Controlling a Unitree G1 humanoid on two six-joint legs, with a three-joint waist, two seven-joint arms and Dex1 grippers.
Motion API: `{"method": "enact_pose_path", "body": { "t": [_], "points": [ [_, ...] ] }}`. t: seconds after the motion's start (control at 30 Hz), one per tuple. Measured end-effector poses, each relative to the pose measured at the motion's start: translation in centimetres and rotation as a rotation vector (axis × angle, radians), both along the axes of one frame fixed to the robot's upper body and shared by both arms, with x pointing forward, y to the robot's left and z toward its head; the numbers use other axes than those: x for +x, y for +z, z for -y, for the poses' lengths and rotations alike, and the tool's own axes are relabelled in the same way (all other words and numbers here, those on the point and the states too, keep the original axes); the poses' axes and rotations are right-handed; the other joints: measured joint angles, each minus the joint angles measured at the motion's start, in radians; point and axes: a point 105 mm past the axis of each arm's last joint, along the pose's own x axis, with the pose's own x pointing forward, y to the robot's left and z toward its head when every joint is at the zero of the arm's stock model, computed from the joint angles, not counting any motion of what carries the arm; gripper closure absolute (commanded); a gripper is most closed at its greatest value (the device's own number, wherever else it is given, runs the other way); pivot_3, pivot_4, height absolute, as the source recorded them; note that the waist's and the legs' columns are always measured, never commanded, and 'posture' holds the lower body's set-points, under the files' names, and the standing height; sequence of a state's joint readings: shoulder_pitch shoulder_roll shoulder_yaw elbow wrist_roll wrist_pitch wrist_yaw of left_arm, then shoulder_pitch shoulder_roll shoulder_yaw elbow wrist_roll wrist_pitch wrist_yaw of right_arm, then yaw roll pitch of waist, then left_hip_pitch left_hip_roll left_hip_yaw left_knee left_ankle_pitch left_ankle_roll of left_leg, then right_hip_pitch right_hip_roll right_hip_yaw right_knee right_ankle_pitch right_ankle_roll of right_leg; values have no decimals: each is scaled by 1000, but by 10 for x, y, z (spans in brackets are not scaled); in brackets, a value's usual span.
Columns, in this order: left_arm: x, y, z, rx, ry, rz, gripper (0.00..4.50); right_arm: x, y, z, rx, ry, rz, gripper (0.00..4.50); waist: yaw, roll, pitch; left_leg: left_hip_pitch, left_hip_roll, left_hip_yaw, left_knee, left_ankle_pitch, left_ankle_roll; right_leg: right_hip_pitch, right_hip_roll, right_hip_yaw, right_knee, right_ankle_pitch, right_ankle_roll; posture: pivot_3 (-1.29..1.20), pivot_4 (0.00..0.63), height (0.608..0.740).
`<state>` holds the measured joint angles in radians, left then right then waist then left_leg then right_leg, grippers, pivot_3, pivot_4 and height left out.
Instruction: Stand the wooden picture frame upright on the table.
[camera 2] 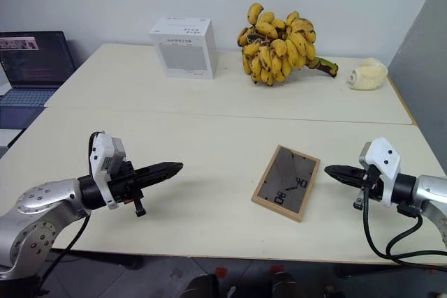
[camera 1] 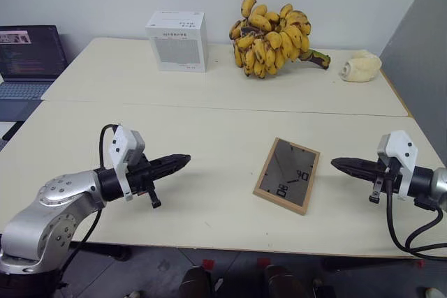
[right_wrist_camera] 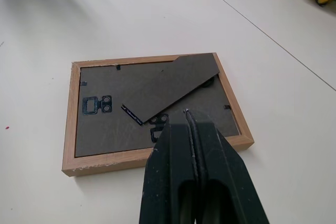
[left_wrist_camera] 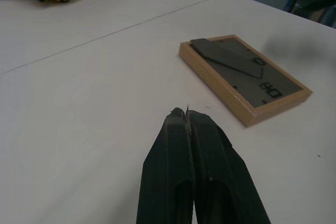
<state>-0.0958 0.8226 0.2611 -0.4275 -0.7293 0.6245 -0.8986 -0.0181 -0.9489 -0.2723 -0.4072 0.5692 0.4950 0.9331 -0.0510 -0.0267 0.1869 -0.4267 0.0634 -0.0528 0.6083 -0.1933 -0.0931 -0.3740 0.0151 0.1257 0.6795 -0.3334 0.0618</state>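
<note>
Left gripper (camera 1: 183, 161): fingers (left_wrist_camera: 181, 140) pressed fully together, nothing between them, touching nothing. It hangs well above the counter (camera 1: 209, 123), tips pointing across toward the frame, well apart from it.

Right gripper (camera 1: 336, 165): fingers (right_wrist_camera: 191, 140) likewise closed tight and empty. Tips point inward at the frame from the other side, near its edge but not in contact; in the right wrist view they overlap the frame's near rail, yet the head views show a clear gap.

Wooden picture frame (camera 1: 287, 175): lying flat on the near section of the counter, between the two grippers and closer to the right one. Back side up. Light-wood rim, square-cut corners, dark matte back panel. The black easel stand (right_wrist_camera: 173, 85) lies folded flat against the panel, running diagonally. Small metal hanger clips (right_wrist_camera: 95, 105) sit on the panel. The frame is turned slightly askew to the counter edge.

Counter: pale cream, smooth, with a seam (camera 1: 223, 108) running across between its two sections. Bare surface between each gripper and the frame.

Far section: white box (camera 1: 177, 40) with a grille-like printed face; a large bunch of small yellow bananas (camera 1: 274, 37), some dark-spotted; a pale, lumpy object (camera 1: 361, 66) at the far right edge, which I cannot identify. An open laptop (camera 1: 28, 54) stands off the counter's left end.
</note>
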Motion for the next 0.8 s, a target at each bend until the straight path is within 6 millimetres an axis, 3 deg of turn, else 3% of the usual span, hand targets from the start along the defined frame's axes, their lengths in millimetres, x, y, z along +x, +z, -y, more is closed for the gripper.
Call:
{"method": "enact_pose_path", "body": {
  "t": [0.2, 0.6, 0.8],
  "points": [
    [5, 0, 7, 8, 3, 14, 4424, 0, -11, -10, 33, -4, -22, 4498, 1, 0, 0, -1, 0, 0, 0, 0, 0, 0, 0, 0, 0, 0, 0, 0, 150, 740],
    [13, 5, 15, -11, 8, 42, 4424, 7, -14, -6, -8, -72, 12, 4498, 1, 0, 0, -1, 0, -1, 1, 0, 0, 0, 0, -1, 1, 1, 0, 0, 150, 740],
    [29, -17, 24, 63, 12, 0, 4424, 18, -23, 1, -32, -182, 46, 4498, 3, 0, 0, -1, 0, -1, 2, 0, 0, 0, 0, -1, 1, 1, 0, 0, 150, 740]
  ]
}}
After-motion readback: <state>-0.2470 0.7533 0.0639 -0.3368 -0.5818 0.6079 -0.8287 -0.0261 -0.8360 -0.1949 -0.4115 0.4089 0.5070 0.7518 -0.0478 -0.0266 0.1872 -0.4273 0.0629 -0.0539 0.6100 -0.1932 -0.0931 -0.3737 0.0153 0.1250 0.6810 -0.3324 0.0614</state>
